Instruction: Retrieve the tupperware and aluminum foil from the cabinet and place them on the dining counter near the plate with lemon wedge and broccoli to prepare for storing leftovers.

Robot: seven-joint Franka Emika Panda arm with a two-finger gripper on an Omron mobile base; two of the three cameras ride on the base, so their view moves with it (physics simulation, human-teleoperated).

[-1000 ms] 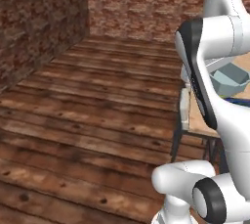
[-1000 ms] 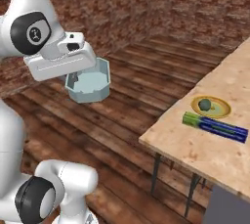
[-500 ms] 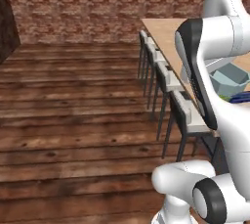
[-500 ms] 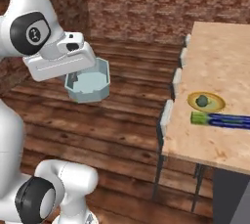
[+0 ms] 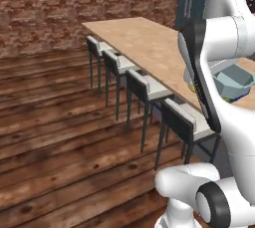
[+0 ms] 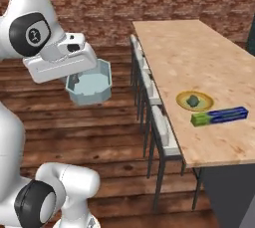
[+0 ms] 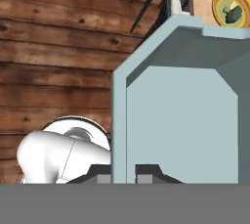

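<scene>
From the left base view, my white arm rises at the right; the small pale grey-teal plastic tupperware tub point(image 5: 233, 83) hangs beside it, over the near stretch of the long light wood-grain dining counter point(image 5: 142, 43); four grey chairs point(image 5: 145, 88) stand in a row along the counter's floor-side edge.

From the right base view, my gripper point(image 6: 75, 80) is pinched on one wall of the tub point(image 6: 92, 82), which hangs upright and open-topped above the dark wooden floor point(image 6: 104, 127), well apart from the counter point(image 6: 199, 57); near the counter's near end lies a round yellow plate point(image 6: 195, 101) carrying a dark green knobbly broccoli lump point(image 6: 192, 101); just beside it, closer to the near edge, lies the long blue aluminium foil box with a lime-green end point(image 6: 219, 116).

From the hand view, my two dark fingertips point(image 7: 148, 170) press either side of the tub's wall point(image 7: 180, 120); the plate point(image 7: 231, 7) sits at the counter's corner, broccoli point(image 7: 234, 14) and a small pale lemon wedge point(image 7: 225, 8) on it.
</scene>
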